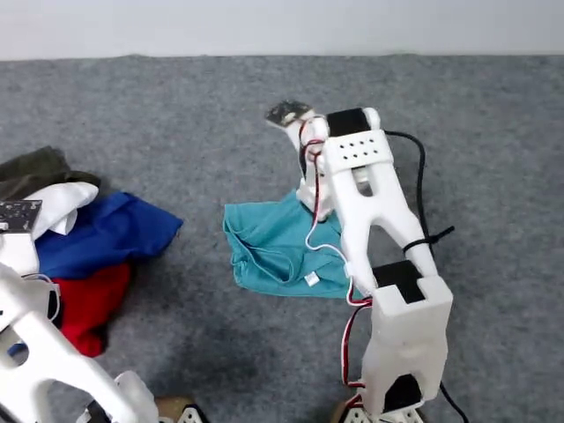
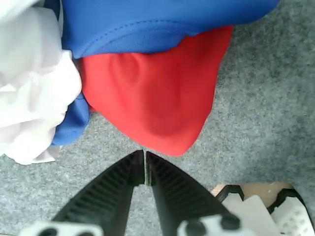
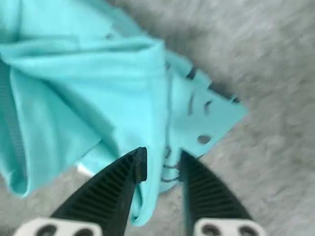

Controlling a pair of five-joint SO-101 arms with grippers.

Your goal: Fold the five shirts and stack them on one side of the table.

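My right gripper (image 3: pixel 161 160) hangs low over the crumpled teal cotton shirt (image 3: pixel 93 83), which lies near the middle of the grey, carpet-like worktop (image 1: pixel 176 115). The ribbed black jaws are a little apart and straddle a raised fold at the shirt's edge. The cloth sits in the gap, not yet pinched. The shirt's longer side runs across the worktop, away from my right arm towards the pile. I judge my right arm the nearer one for the next fold.

My left gripper (image 2: pixel 145 160) has its jaws pressed together on nothing, over bare worktop just short of the soft red shirt (image 2: pixel 152 93). The red shirt lies partly under a blue shirt (image 2: pixel 147 19), beside a rumpled white shirt (image 2: pixel 29 83) and a dark olive shirt (image 1: pixel 35 167). All four are heaped unfolded, well apart from the teal one.
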